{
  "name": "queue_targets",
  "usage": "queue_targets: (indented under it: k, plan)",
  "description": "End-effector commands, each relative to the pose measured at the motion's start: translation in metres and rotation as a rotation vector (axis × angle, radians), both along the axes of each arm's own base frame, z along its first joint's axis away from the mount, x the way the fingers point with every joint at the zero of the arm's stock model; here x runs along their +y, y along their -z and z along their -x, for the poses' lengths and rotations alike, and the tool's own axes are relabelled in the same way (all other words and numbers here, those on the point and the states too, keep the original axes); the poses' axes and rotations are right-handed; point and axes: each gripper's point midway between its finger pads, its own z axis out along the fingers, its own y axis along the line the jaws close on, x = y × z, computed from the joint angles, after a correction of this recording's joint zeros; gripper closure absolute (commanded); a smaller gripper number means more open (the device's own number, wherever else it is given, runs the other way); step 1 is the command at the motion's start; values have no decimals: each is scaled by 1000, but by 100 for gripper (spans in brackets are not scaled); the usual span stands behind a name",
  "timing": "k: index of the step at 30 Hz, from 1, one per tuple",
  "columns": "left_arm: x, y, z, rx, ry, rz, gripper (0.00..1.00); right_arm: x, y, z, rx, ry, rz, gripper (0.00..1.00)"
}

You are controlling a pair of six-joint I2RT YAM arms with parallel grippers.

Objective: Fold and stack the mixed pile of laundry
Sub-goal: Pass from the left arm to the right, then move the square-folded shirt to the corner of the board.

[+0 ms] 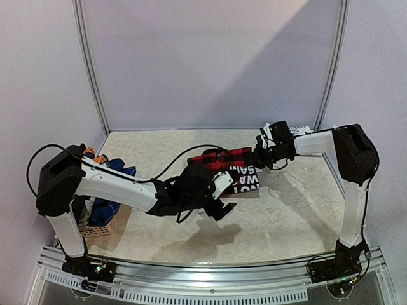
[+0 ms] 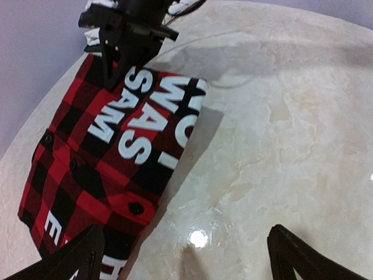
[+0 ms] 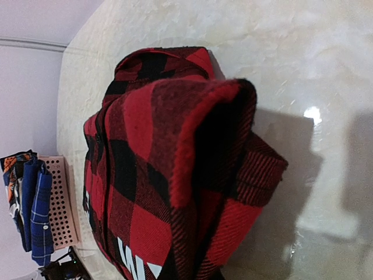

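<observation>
Well left of the red-black plaid shirt (image 1: 222, 157), the rest of the laundry pile (image 1: 105, 208) sits heaped in the pinkish basket (image 1: 95, 230). Your left gripper (image 1: 219, 206) hangs just on the near side of the shirt, fingers spread wide, holding nothing. The folded shirt is at mid-table with its right end lifted, its long axis running left to right in the overhead view. Your right gripper (image 1: 266, 155) is clamped on the shirt's right end, so that arm has it. Any next fold likely pivots from that pinch.
</observation>
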Motion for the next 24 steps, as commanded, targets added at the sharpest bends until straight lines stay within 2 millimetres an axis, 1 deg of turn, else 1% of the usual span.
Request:
queue_targets:
  k: [1, 5, 8, 14, 24]
  plan:
    - [23, 5, -8, 25, -84, -10, 0, -30, 1, -15, -27, 11, 177, 100]
    - [32, 4, -11, 17, -124, -10, 1, -39, -9, -29, -64, 11, 244, 100]
    - [36, 4, -11, 15, -140, -3, 0, -45, -24, -41, -102, 15, 284, 100]
    - [44, 8, -11, 18, -169, -2, 0, -58, -41, -61, -143, 19, 374, 100]
    - [55, 15, -11, 27, -211, -2, 1, -103, -66, -94, -211, 67, 537, 100]
